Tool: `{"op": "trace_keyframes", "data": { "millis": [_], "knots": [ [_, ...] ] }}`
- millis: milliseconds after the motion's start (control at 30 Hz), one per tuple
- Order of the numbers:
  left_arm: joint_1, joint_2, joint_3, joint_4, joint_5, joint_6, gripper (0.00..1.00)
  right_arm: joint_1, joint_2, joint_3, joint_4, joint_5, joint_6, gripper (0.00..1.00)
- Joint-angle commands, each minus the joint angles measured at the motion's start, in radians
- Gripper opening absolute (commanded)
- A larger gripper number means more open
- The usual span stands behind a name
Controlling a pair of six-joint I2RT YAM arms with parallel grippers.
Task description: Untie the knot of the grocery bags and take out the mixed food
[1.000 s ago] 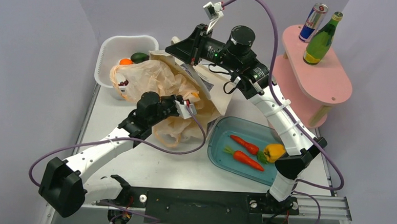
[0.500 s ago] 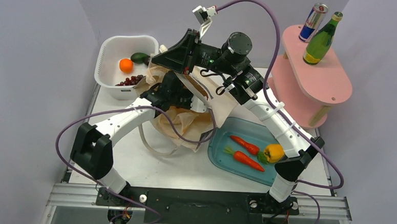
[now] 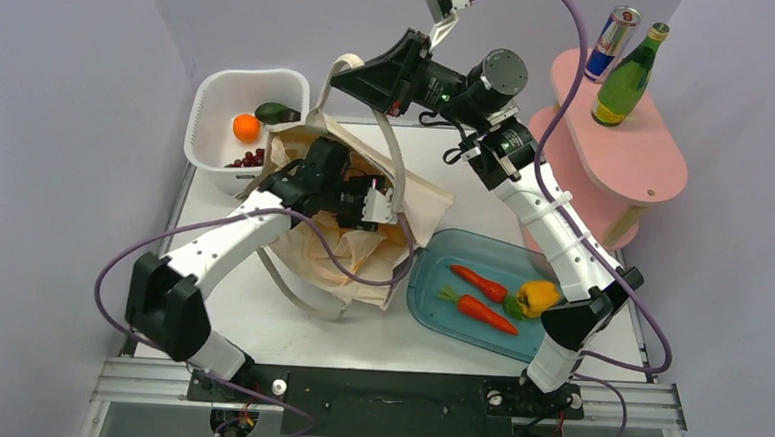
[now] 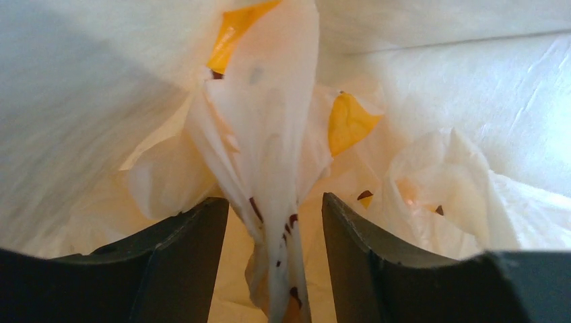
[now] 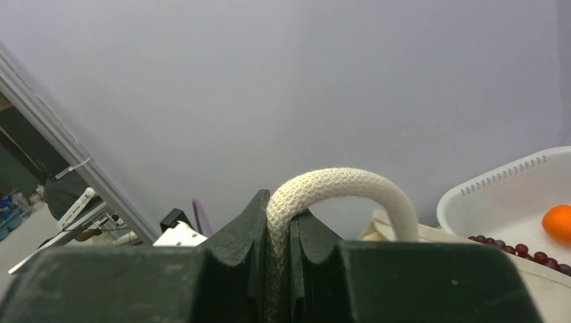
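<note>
My right gripper (image 3: 359, 79) is shut on the cream rope handle (image 5: 350, 182) of the canvas tote (image 3: 427, 195) and holds it up. Reaching into the tote's mouth, my left gripper (image 3: 388, 209) stands open. Between its jaws hangs a limp strip of the peach-orange plastic bag (image 4: 269, 148), and neither jaw pinches it. The rest of that bag (image 3: 360, 247) lies crumpled in the tote. I cannot make out the knot. Two carrots (image 3: 483, 311) lie in the teal tray (image 3: 422, 280). An avocado (image 3: 272, 112) sits in the white basket (image 3: 205, 99). The bottle (image 3: 628, 79) and can (image 3: 611, 42) stand on the pink shelf (image 3: 627, 151).
A yellow bell pepper (image 3: 535, 296) shares the tray with the carrots. The basket also holds an orange fruit (image 3: 246, 127) and dark grapes (image 3: 249, 158). The tote's second strap (image 3: 294, 296) trails onto the table toward the near edge.
My left arm swung the plastic bag from the left of the tote into its mouth, then its gripper opened. My right gripper lifted the tote handle higher.
</note>
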Motion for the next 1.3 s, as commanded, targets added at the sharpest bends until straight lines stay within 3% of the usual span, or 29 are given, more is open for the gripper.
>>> {"op": "trace_keyframes", "data": {
  "millis": [0,167,400,500,600,700,767,900,1033,1200,1267],
  "knots": [
    [-0.006,-0.232,-0.040,0.153,0.133,-0.127,0.52,-0.021,-0.076,-0.047,0.165,-0.014,0.037,0.00],
    [-0.011,-0.329,-0.076,0.220,0.215,-0.260,0.52,-0.025,-0.057,-0.061,0.214,-0.037,0.084,0.00],
    [-0.012,-0.345,0.057,0.004,0.242,-0.316,0.52,-0.033,-0.037,-0.045,0.255,-0.050,0.131,0.00],
    [-0.012,-0.411,0.068,-0.099,0.195,-0.295,0.52,-0.037,-0.026,-0.033,0.262,-0.049,0.142,0.00],
    [-0.011,-0.443,0.069,-0.300,0.102,-0.199,0.49,-0.041,-0.020,-0.032,0.279,-0.048,0.163,0.00],
    [-0.013,-0.445,0.038,-0.377,0.005,-0.150,0.46,-0.041,-0.008,-0.028,0.302,-0.049,0.186,0.00],
    [-0.013,-0.428,-0.016,-0.324,-0.091,-0.164,0.44,-0.040,0.000,-0.026,0.321,-0.048,0.205,0.00],
    [0.003,-0.321,-0.138,-0.045,-0.207,-0.145,0.35,-0.036,0.023,-0.028,0.344,-0.048,0.239,0.00],
    [-0.002,-0.142,-0.073,0.105,-0.188,-0.165,0.30,-0.025,0.034,-0.028,0.343,-0.044,0.253,0.00],
    [0.025,0.051,0.014,0.160,-0.150,-0.233,0.29,-0.001,0.041,-0.025,0.312,-0.038,0.223,0.00],
    [0.049,0.044,0.010,0.171,-0.095,-0.234,0.38,-0.003,0.046,-0.015,0.298,-0.035,0.213,0.00]
  ]
}}
